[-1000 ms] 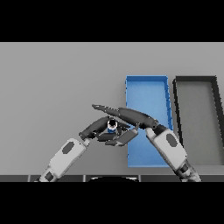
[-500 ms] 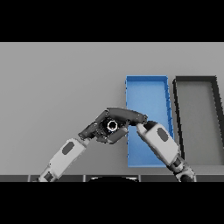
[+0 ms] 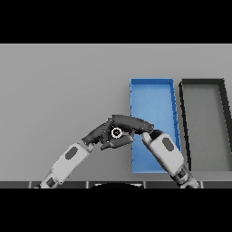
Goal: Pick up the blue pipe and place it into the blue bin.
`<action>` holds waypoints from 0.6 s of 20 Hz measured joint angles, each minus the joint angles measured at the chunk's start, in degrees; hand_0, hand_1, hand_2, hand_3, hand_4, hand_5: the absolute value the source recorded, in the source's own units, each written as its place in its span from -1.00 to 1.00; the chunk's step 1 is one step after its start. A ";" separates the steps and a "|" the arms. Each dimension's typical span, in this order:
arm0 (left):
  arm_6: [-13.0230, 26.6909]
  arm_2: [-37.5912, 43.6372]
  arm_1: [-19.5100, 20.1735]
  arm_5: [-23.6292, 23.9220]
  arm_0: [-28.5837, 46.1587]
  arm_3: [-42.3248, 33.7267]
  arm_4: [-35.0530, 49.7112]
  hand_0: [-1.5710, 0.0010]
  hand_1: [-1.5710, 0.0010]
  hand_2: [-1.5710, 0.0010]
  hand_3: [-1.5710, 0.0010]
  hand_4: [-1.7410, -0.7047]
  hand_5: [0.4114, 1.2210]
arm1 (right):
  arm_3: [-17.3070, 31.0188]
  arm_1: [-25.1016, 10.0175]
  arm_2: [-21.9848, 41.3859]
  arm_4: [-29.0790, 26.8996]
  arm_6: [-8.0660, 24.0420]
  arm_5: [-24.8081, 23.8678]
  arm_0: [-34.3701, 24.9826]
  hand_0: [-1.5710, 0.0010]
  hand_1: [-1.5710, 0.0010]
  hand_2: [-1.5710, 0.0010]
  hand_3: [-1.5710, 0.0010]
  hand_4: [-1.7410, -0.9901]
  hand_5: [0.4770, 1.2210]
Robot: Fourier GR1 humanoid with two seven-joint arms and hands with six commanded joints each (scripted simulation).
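Pipe (image 3: 116,132), pinched between both curled hands (image 3: 106,136) (image 3: 131,123) just left of the blue bin (image 3: 152,90), next needs carrying rightward over it.

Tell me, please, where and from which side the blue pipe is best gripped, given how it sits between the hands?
Grip the blue pipe round its side wall, coming from the right: only its ring-shaped end shows, and both the left hand and right hand already crowd it.

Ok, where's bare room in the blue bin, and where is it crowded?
The blue bin's far half is bare. The grey table left of it is free. Crowded: both hands, left hand and right hand, meet at its near-left edge. The black bin looks bare too.
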 measured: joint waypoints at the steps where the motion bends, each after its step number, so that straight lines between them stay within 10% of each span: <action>1: -0.49 0.14 0.57 -0.81 -0.37 0.12 -0.13 -0.79 -0.51 -0.58 0.34 -0.62 1.00 | 0.34 0.57 -0.32 -0.83 0.01 0.34 -0.19 -0.96 -0.96 -0.96 -0.95 -0.30 0.88; 6: 0.68 0.57 2.47 -6.15 -1.05 0.39 -1.20 0.36 0.48 0.47 0.78 0.22 0.91 | -0.47 2.22 -0.72 0.53 0.55 0.53 0.00 -0.99 -0.99 -0.99 -0.98 -0.31 0.96; 12: 2.87 1.46 1.74 -5.00 -0.74 0.71 -5.06 0.83 0.86 0.86 0.94 0.71 -0.06 | -1.61 3.75 -1.91 0.17 1.03 1.33 0.89 -1.00 -1.00 -1.00 -1.00 -0.32 0.99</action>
